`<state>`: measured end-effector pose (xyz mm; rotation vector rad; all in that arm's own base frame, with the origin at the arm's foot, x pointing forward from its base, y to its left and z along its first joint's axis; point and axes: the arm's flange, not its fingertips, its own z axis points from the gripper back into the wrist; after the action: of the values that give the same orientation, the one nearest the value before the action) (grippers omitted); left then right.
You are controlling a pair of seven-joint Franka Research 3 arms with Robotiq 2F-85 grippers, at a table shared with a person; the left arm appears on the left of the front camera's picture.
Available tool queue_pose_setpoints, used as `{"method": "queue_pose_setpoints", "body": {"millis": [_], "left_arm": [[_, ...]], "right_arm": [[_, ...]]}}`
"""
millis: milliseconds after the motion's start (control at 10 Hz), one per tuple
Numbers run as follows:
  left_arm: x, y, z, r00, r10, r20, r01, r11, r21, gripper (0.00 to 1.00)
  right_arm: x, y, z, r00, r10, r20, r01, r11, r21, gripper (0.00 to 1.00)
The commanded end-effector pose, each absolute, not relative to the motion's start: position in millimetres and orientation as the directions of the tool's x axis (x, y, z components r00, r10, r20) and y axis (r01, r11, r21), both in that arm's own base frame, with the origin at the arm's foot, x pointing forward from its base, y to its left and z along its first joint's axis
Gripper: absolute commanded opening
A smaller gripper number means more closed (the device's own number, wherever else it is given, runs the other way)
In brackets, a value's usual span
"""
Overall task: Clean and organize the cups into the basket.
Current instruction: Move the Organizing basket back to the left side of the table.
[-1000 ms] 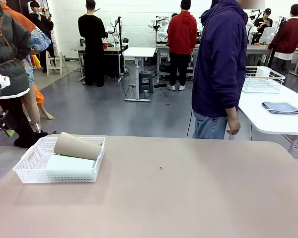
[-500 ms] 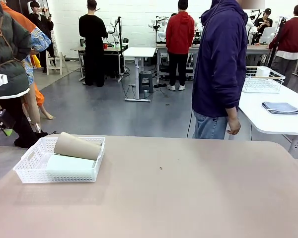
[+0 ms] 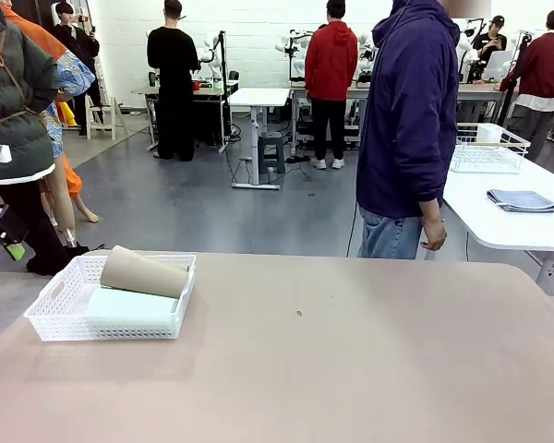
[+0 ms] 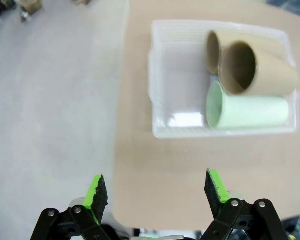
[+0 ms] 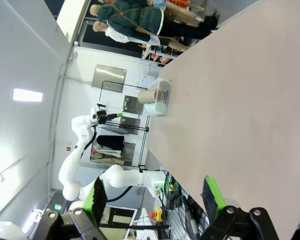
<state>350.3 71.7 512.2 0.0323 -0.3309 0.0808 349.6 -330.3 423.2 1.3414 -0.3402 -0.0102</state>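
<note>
Three cups lie on their sides inside the basket [image 4: 160, 80]: the mint cup [image 4: 250, 111] along the wall nearest the robot, one tan cup [image 4: 257, 69] propped on top of it and the second tan cup [image 4: 213, 51] tucked behind, which I judge to mean the gathering is done and nothing is left to carry. The left gripper [image 4: 157, 192] hangs to the left of the basket, just off the table [image 3: 351, 360] edge, its jaws spread wide and empty; the right gripper [image 5: 152, 197] sits well away from the basket, likewise spread and empty. Nothing stands between either gripper and the basket, while a person [image 3: 411, 129] stands beyond the table's far edge, well apart from the basket, beside a white side table [image 3: 499, 221] with a wire basket [image 3: 487, 148] and a folded grey cloth [image 3: 522, 200].
</note>
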Motion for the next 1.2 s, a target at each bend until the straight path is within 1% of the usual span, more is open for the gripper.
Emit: {"method": "queue_pose_setpoints", "body": {"millis": [0,200,300,400,500,600,700,800,900,1000,1100], "left_arm": [[374.7,101.5,527.6,0.977,0.184,0.106,-0.149,0.951,-0.272,1.00],[390.3,134.4,518.1,0.970,0.242,-0.011,-0.215,0.838,-0.501,1.00],[389.3,155.7,511.1,0.971,0.230,-0.060,-0.218,0.762,-0.609,1.00],[380.2,183.2,507.7,0.983,0.159,-0.090,-0.174,0.664,-0.727,1.00],[369.9,205.5,507.0,0.991,0.088,-0.102,-0.135,0.585,-0.800,1.00],[356.6,232.8,506.3,0.992,-0.003,-0.128,-0.112,0.468,-0.876,1.00],[349.7,251.9,506.5,0.991,-0.031,-0.129,-0.106,0.404,-0.909,1.00],[341.8,269.4,504.1,0.995,-0.016,-0.097,-0.083,0.382,-0.920,1.00],[335.5,285.3,497.1,0.998,0.047,-0.031,-0.047,0.403,-0.914,1.00],[332.2,299.9,490.5,0.998,0.054,-0.013,-0.032,0.365,-0.931,1.00],[328.1,315.2,486.1,0.997,0.074,0.038,0.012,0.322,-0.947,1.00]], "right_arm": [[348.0,-328.6,424.8,0.953,-0.197,0.230,-0.181,0.240,0.954,1.00],[348.0,-328.6,424.8,0.953,-0.197,0.230,-0.181,0.240,0.954,1.00],[348.0,-328.6,424.8,0.953,-0.197,0.230,-0.181,0.240,0.954,1.00],[348.0,-328.6,424.8,0.953,-0.197,0.230,-0.181,0.240,0.954,1.00],[348.0,-328.6,424.8,0.953,-0.197,0.230,-0.181,0.240,0.954,1.00],[348.0,-328.6,424.8,0.953,-0.197,0.230,-0.181,0.240,0.954,1.00],[348.0,-328.6,424.8,0.953,-0.197,0.230,-0.181,0.240,0.954,1.00],[348.0,-328.6,424.8,0.953,-0.197,0.230,-0.181,0.240,0.954,1.00],[348.0,-328.6,424.8,0.953,-0.197,0.230,-0.181,0.240,0.954,1.00],[348.0,-328.6,424.8,0.953,-0.197,0.230,-0.181,0.240,0.954,1.00],[348.0,-328.6,424.8,0.953,-0.197,0.230,-0.181,0.240,0.954,1.00]]}}
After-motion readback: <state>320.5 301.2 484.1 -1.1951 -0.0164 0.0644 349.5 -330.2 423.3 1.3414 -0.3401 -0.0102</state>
